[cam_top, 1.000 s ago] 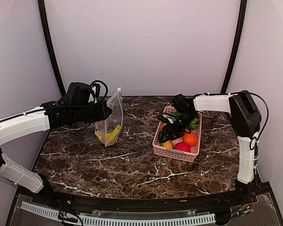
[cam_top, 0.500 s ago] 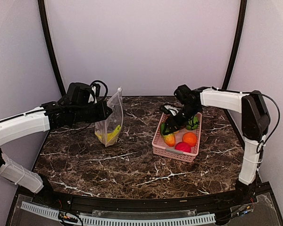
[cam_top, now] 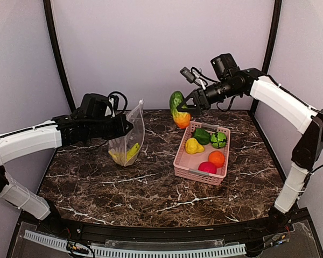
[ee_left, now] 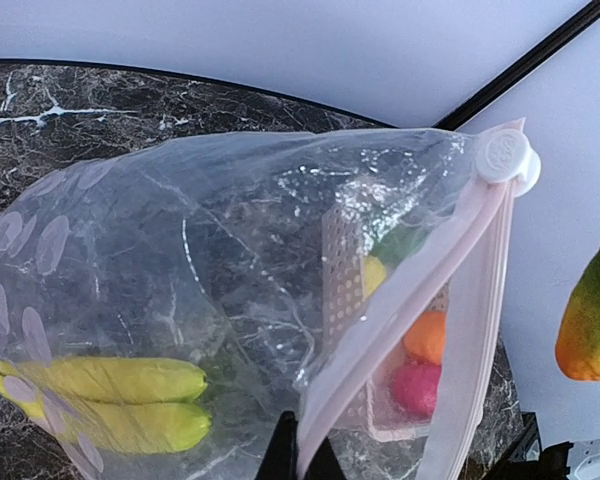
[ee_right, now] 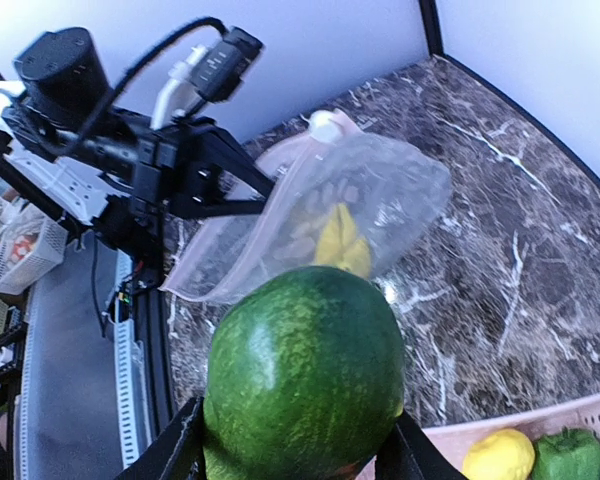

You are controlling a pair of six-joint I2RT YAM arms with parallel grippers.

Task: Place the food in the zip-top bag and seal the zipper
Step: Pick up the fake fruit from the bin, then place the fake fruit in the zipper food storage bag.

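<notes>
Top external view: I am holding a bag open with one arm and a fruit up in the air with the other.

My left gripper (cam_top: pixel 125 127) is pinching shut on the mouth edge of the clear dotted bag (cam_top: pixel 128 141), which is standing on the table (cam_top: pixel 151 188) left of centre with its mouth gaping upward. The pale pink zipper (ee_left: pixel 458 262) is lying unsealed, with its slider (ee_left: pixel 507 156) at the top corner. A yellow banana (ee_left: pixel 110 380) is resting at the bottom of the bag. My right gripper (cam_top: pixel 187 107) is clamping a green fruit (cam_top: pixel 177 109) with an orange end, holding it clear of the table, above the gap between the bag and the pink basket (cam_top: pixel 196 173). Sitting in the basket are a yellow pepper (cam_top: pixel 194 145), a green pepper (cam_top: pixel 201 135), a round green piece (cam_top: pixel 218 140), an orange (cam_top: pixel 217 158) and a red-pink ball (cam_top: pixel 208 167).
</notes>
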